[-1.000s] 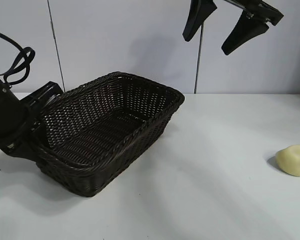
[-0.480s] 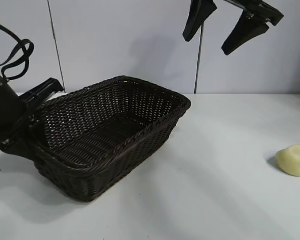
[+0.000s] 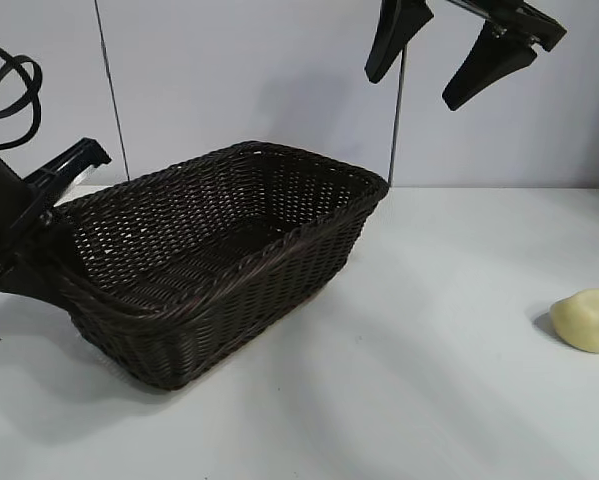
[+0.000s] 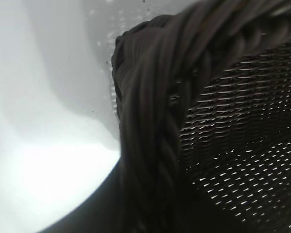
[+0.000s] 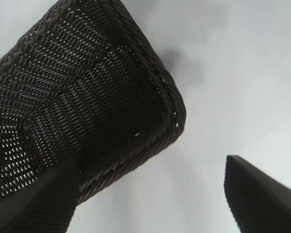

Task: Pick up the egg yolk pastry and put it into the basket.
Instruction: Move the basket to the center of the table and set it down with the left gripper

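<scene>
The egg yolk pastry [image 3: 587, 320], a small pale yellow lump, lies on the white table at the far right. The dark woven basket [image 3: 229, 290] sits left of centre, its left end raised a little. My left gripper [image 3: 41, 232] is at the basket's left end, shut on the braided rim [image 4: 150, 121], which fills the left wrist view. My right gripper [image 3: 412, 92] hangs open and empty high above the basket's far right corner. In the right wrist view the gripper [image 5: 150, 194] is above the basket's corner [image 5: 169, 97]. The pastry is out of both wrist views.
The white table [image 3: 429, 400] stretches bare between the basket and the pastry. A pale wall with vertical seams [image 3: 109, 90] stands behind. Black cables [image 3: 9, 100] loop above the left arm.
The left arm has swung the basket: its far right corner has moved to the right and the left end has shifted. The right gripper and the pastry have not moved.
</scene>
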Robot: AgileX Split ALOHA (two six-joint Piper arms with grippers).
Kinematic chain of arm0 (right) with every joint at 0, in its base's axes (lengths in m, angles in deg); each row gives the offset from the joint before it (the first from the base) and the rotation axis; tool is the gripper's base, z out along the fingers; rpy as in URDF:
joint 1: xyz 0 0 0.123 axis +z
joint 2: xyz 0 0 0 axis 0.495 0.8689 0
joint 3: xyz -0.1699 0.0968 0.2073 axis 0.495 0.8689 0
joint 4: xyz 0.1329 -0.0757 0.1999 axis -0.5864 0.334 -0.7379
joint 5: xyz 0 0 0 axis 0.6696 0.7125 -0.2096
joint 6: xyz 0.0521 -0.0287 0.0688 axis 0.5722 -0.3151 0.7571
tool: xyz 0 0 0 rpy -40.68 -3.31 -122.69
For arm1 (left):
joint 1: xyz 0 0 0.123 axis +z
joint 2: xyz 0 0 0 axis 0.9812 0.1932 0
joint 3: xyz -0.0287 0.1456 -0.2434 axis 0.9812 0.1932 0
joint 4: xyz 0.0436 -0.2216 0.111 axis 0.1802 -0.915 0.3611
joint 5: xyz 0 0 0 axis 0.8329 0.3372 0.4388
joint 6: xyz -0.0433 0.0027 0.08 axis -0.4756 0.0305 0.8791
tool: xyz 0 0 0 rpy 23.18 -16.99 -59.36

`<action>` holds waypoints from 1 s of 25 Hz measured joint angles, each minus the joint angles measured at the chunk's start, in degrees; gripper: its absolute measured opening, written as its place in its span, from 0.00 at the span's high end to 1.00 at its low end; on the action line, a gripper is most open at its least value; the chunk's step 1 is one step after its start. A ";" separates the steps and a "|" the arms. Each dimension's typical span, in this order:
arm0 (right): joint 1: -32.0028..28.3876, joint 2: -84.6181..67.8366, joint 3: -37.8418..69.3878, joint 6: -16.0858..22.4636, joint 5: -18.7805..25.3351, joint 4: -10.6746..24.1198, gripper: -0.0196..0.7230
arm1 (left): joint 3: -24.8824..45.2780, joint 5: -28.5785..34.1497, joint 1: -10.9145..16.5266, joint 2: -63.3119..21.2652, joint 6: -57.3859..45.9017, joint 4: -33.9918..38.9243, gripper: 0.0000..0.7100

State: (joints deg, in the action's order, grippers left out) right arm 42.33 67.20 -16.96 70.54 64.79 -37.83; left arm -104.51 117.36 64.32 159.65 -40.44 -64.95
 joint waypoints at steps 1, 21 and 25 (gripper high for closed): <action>0.00 0.00 0.00 0.00 0.00 0.00 0.18 | -0.91 0.48 0.00 -0.06 0.00 0.39 0.86; 0.00 0.00 0.00 0.00 0.33 0.00 0.18 | -29.76 23.21 0.00 18.54 23.63 9.10 0.86; 0.00 0.00 0.00 0.00 0.33 0.00 0.18 | -35.67 28.03 0.00 22.66 29.02 9.24 0.86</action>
State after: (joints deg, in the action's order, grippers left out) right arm 42.33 67.20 -16.96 70.54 65.12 -37.83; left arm -140.18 145.39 64.32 182.31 -11.42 -55.72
